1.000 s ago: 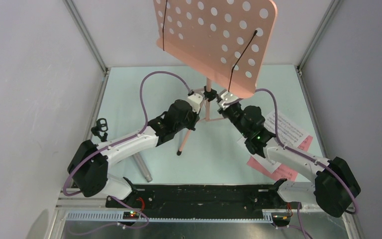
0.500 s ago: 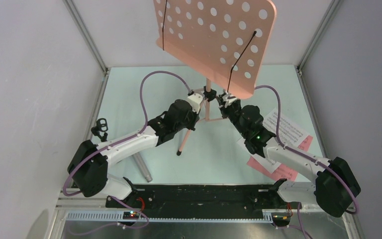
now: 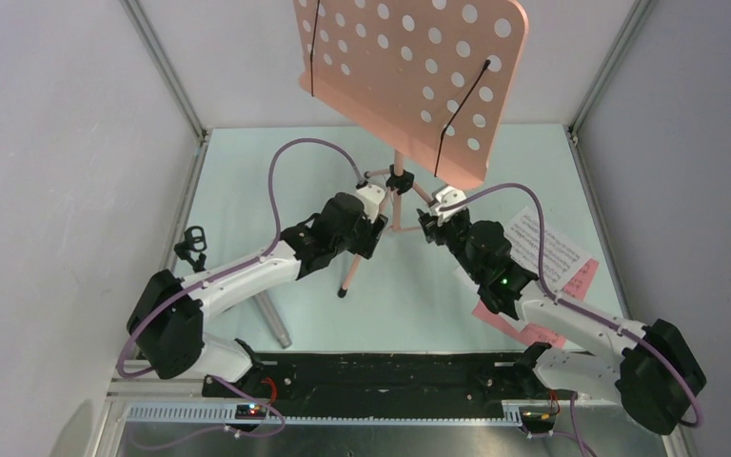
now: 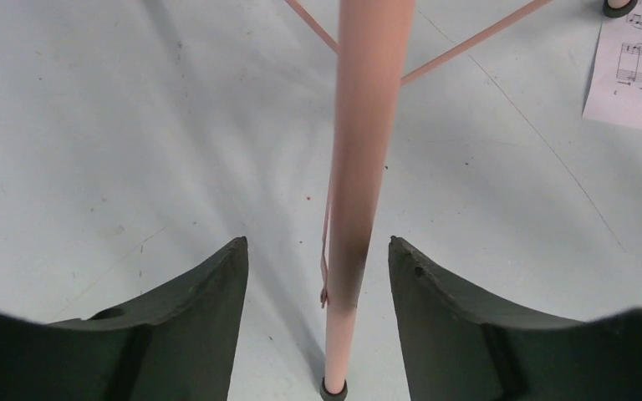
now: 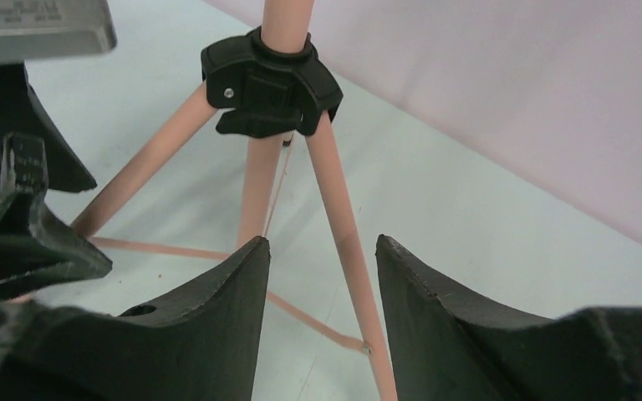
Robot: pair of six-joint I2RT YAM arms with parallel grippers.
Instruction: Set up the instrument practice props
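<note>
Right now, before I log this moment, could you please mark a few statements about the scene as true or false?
1. The music stand stands upright on the table. True.
2. The left gripper is clamped shut on a stand leg. False: it is open around that leg.
3. Sheet-music pages lie on the table near the right arm. True.
4. The right gripper holds a page. False: it is open and empty, beside the music stand.
5. The microphone sits in the mic stand. False: it lies on the table, apart from the mic stand.
</note>
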